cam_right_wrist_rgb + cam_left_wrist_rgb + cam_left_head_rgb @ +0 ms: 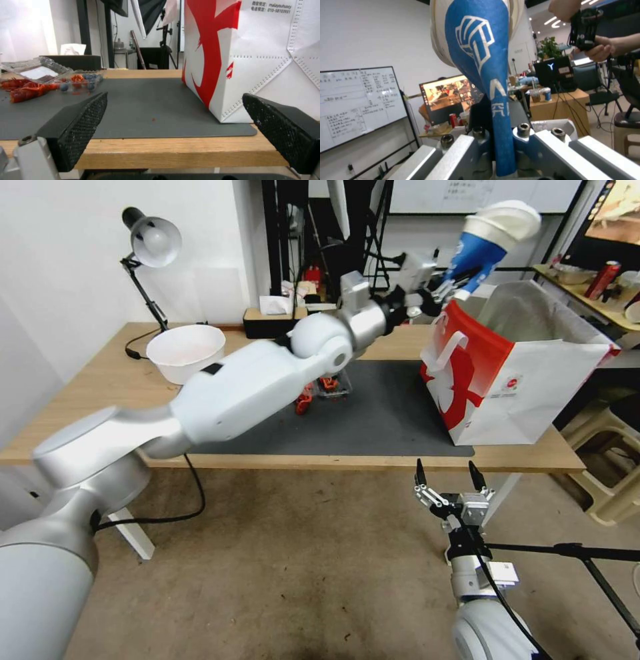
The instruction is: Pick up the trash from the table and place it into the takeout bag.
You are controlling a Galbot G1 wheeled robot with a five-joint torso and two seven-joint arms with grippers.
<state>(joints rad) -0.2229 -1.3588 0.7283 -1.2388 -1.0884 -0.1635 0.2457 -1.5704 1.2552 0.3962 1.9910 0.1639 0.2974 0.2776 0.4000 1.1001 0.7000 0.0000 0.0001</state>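
Light wood is forming the table (120,380), and we are noting a grey mat (373,413) covering its middle. Our left gripper (445,287) is reaching out across the table and pinching the cup (493,237) by its squashed lower end, holding it tilted in the air above the open mouth of the bag (513,380). That bag is standing upright on the mat's right end. We are seeing a white bowl (185,352) sitting at the table's left, and a clear tray (330,385) with red scraps lying on the mat. Our right gripper (448,477) is waiting low before the table's front edge, fingers (80,120) spread wide, holding nothing.
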